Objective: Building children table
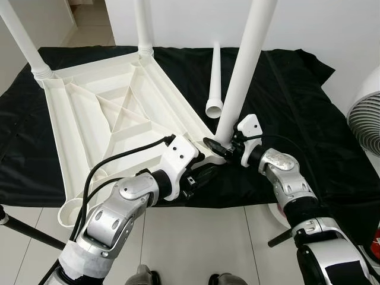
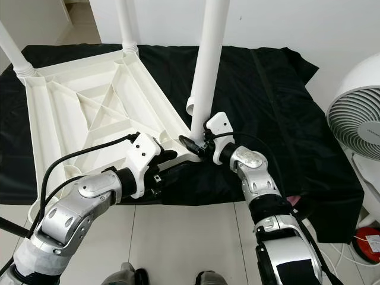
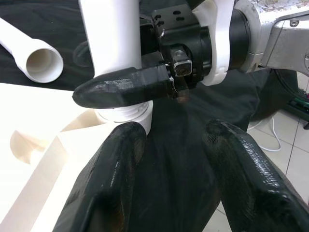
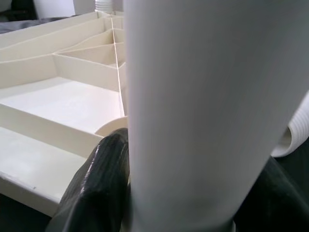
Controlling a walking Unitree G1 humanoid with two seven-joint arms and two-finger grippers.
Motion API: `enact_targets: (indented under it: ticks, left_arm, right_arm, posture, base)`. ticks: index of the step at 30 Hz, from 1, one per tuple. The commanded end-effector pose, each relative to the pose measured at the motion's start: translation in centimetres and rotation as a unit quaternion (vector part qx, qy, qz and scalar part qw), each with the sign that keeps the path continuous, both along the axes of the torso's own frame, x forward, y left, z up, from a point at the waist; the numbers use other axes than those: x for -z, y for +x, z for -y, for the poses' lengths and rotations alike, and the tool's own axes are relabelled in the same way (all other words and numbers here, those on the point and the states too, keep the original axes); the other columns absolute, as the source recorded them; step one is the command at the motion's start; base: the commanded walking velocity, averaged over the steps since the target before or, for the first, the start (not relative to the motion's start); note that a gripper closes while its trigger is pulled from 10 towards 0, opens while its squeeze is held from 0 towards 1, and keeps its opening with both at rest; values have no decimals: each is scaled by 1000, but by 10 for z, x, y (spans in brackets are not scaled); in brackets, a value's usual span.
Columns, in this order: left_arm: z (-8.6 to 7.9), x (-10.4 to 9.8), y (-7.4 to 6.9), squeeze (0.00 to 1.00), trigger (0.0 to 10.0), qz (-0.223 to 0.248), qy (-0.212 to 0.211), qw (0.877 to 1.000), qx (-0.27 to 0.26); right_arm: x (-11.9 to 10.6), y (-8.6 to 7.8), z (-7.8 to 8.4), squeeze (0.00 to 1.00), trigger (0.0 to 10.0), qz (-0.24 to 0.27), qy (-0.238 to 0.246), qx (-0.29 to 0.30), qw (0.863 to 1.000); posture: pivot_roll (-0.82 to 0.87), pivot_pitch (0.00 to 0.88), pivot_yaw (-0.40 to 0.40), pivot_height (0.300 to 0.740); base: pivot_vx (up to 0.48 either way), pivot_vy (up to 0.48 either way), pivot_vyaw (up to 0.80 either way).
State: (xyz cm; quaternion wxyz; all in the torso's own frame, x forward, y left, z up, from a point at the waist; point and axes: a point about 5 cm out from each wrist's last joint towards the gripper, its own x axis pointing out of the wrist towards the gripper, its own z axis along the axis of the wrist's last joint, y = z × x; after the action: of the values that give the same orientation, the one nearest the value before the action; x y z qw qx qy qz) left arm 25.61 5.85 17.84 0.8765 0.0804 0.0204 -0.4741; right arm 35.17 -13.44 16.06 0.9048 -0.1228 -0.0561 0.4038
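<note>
Right gripper (image 1: 215, 144) is clamped on the base of an upright white leg (image 1: 244, 65), just above the near-right corner socket of the tabletop (image 1: 107, 110); left gripper (image 1: 205, 169) sits at that same corner with its two fingers (image 3: 108, 179) spread apart over the black cloth (image 1: 285, 101), one of them touching the corner's edge. Largest is the cloth, spread over a table, its far edge running to the wall. On it lies the tabletop, upside down with ribs showing, its near-left corner partly hidden behind the left arm. Three legs stand in corner sockets: the gripped one, one at far left (image 1: 24, 41) and one at far middle (image 1: 142, 27), all cut off at the top. A fourth leg (image 1: 214, 80) lies loose on the cloth just beside the gripped one, open end toward the robot. One white fan (image 2: 356, 113) stands at right, cut by the frame edge; its small grey lettering is too small to read.
</note>
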Motion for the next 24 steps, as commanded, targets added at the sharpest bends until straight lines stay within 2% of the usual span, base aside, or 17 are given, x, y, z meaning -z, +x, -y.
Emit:
enact_targets:
  ticks: [1,6,7,11,14,18,22,23,24]
  left_arm:
    - [-1,1,0,0,10000,3,7,1000,-7]
    - [-1,0,0,0,10000,3,5,1000,-8]
    - [-1,0,0,0,10000,2,4,1000,-7]
    - [0,1,-1,0,10000,2,4,1000,-5]
    - [1,1,-2,0,10000,0,4,1000,-1]
    - [2,2,-3,0,10000,0,4,1000,2]
    - [2,2,-3,0,10000,-2,4,1000,3]
    - [3,3,-4,0,10000,-2,4,1000,5]
    - [3,3,-4,0,10000,-2,4,1000,5]
  right_arm:
    - [8,-2,-3,0,0,-15,-10,-10,1000]
    - [13,-3,-3,0,0,-20,-9,-12,1000]
    - [13,-3,-2,0,10000,-17,0,4,1000]
    - [12,-2,-1,0,10000,-19,17,22,999]
    - [15,-1,0,0,10000,-24,31,78,996]
    - [18,-2,1,0,10000,-32,35,122,991]
    - [19,-9,-6,0,10000,-36,52,146,987]
    - [21,-11,-9,0,10000,-47,68,176,981]
    - [21,-11,-9,0,10000,-47,68,176,981]
  posture:
    - [-12,89,29,740]
    - [-12,89,29,740]
    - [-12,89,29,740]
    - [-14,88,26,740]
    - [-18,86,27,740]
    - [-20,88,27,740]
    - [-23,87,28,740]
    - [-27,87,27,740]
    - [-27,87,27,740]
  base:
    - [0,0,0]
    - [0,0,0]
    - [0,0,0]
    - [0,0,0]
    - [0,0,0]
    - [0,0,0]
    - [0,0,0]
    - [0,0,0]
    - [0,0,0]
